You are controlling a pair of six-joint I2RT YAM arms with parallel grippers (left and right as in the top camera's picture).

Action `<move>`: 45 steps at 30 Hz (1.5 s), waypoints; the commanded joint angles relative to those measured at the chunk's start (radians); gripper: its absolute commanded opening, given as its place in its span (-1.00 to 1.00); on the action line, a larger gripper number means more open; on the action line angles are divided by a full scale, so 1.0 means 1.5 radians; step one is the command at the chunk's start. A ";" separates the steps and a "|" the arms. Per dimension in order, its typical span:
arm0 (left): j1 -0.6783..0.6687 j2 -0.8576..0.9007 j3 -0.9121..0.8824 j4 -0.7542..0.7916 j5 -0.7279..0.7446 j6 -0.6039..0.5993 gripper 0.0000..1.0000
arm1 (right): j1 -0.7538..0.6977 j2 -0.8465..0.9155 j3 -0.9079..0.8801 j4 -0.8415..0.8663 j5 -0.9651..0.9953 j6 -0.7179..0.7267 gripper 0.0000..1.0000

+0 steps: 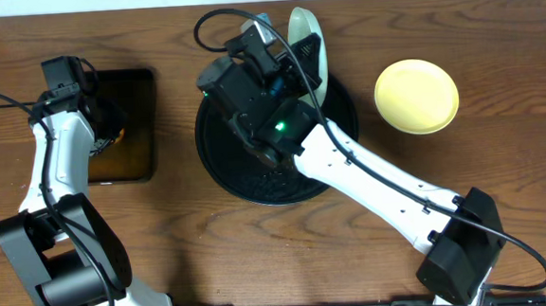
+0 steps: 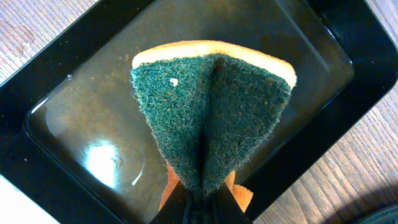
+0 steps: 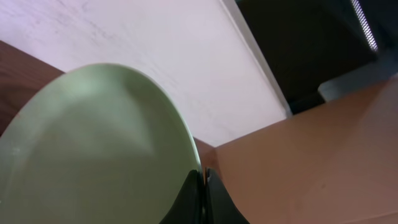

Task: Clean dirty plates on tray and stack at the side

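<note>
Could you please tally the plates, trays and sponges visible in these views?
Plates: 2, the yellow plate and the mint plate.
Trays: 2, the round tray and the rectangular tray.
Sponges: 1, the sponge.
Total: 5 visible.

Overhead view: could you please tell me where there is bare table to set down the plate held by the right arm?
Bare wood lies right of the yellow plate, and in the strip between the round tray and the small tray. The round tray is crowded by the right arm and its mint plate.
</note>
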 commanded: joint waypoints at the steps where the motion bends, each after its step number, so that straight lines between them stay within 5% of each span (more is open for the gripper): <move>1: 0.005 0.002 -0.003 0.004 -0.004 -0.008 -0.85 | 0.018 -0.022 0.011 0.009 0.038 -0.057 -0.99; 9: 0.008 0.002 -0.003 -0.002 -0.003 -0.008 -0.85 | 0.019 -0.022 0.010 0.009 0.037 -0.026 -0.99; 14: 0.008 0.002 -0.003 -0.002 -0.004 -0.008 -0.85 | 0.015 -0.022 0.010 -0.083 -0.065 0.092 -0.99; 17: 0.008 0.002 -0.003 -0.003 -0.004 -0.008 -0.84 | -0.008 -0.022 0.011 -0.171 -0.249 0.257 -0.98; 21: 0.008 0.002 -0.003 -0.005 -0.004 -0.008 -0.85 | -0.129 -0.022 0.011 -0.197 -0.752 0.396 -0.98; 23: 0.008 0.002 -0.003 -0.007 -0.003 -0.008 -0.85 | -0.193 -0.022 0.011 -0.203 -0.872 0.428 -0.98; 26: 0.008 0.002 -0.003 -0.009 -0.003 -0.008 -0.84 | -0.326 -0.022 0.011 -0.240 -1.006 0.434 -0.98; 33: 0.008 0.002 -0.003 -0.012 -0.004 -0.008 -0.84 | -0.539 -0.022 0.010 -0.323 -1.080 0.424 -0.98; 39: 0.008 0.002 -0.003 -0.012 -0.003 -0.008 -0.85 | -0.637 -0.022 0.008 -0.345 -1.237 0.321 -0.98; 42: 0.008 0.002 -0.003 -0.011 -0.004 -0.008 -0.85 | -0.614 -0.022 0.008 -0.370 -1.266 0.278 -0.76; 45: 0.008 0.002 -0.003 -0.012 -0.003 -0.008 -0.85 | -0.526 -0.017 0.008 -0.378 -1.184 0.303 0.06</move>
